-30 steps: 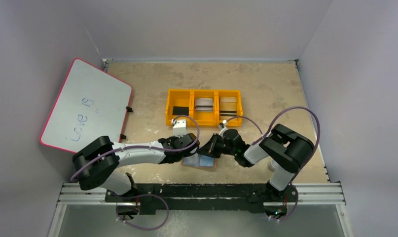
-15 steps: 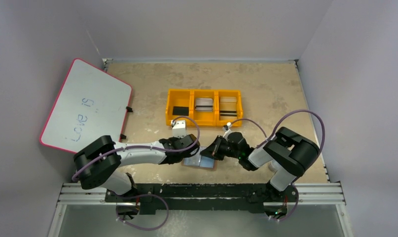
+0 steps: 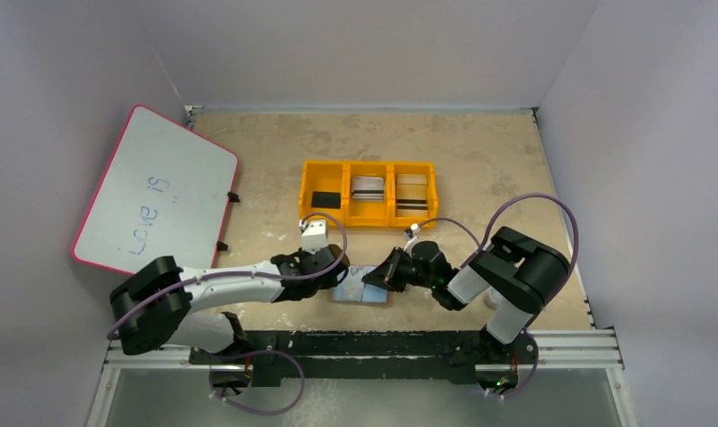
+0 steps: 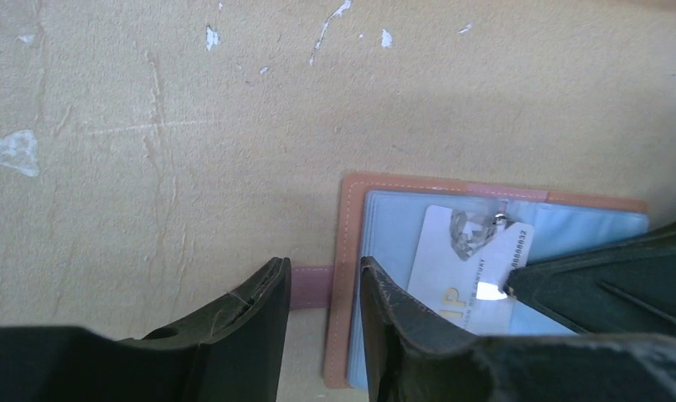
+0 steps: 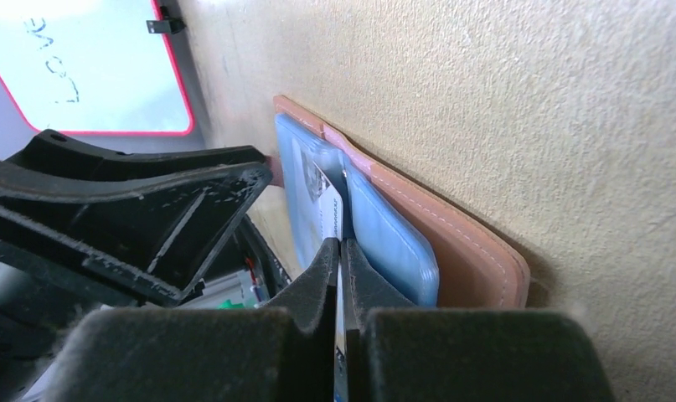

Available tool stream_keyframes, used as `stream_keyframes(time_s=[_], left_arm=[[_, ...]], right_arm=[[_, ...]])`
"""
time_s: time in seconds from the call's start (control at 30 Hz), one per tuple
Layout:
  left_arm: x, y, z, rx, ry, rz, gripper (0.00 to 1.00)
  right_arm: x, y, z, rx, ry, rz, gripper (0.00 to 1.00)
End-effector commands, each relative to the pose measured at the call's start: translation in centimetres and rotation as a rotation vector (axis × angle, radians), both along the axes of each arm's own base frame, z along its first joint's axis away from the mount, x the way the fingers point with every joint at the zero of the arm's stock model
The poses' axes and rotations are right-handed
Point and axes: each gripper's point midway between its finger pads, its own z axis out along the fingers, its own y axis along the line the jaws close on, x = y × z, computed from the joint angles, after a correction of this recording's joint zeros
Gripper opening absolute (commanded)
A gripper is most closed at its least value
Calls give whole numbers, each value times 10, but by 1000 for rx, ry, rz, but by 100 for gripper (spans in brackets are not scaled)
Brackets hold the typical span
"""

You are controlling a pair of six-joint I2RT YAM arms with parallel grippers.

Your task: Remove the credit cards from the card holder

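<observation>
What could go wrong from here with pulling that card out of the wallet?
The right hand pinches the credit card only near one edge, so it might slip. The left hand is open, straddling the snap tab of the card holder, so the holder may drag along. The hands sit close and could collide.

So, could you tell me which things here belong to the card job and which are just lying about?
Job: card holder, open on the table; credit card, pinched by the right gripper; left gripper at the holder's edge.
Lying about: orange tray; whiteboard.
</observation>
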Motion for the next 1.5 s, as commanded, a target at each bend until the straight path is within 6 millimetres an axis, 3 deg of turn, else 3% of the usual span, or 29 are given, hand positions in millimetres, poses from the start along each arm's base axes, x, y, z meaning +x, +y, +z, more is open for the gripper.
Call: stream_keyframes(time_s=[0.0, 0.47, 0.57, 0.83, 1.03, 1.27, 1.47], left_arm=[[0, -13, 17, -94, -38, -48, 38], [-9, -26, -6, 9, 41, -179, 44], [-15, -14, -17, 76, 66, -170, 40], [-16, -3, -24, 130, 75, -147, 31], [-19, -5, -30, 160, 93, -158, 19], [-20, -8, -32, 158, 97, -155, 17], [-18, -7, -30, 169, 94, -147, 17]], right_arm=[[4, 0, -1, -13, -9, -11, 0], [7, 1, 1, -21, -20, -12, 0], [7, 3, 4, -13, -28, -6, 0], [10, 2, 11, 31, -48, -34, 18], [11, -2, -1, -34, 0, -50, 31], [16, -2, 3, -27, -20, -77, 44], [15, 4, 3, -24, -24, -41, 45]])
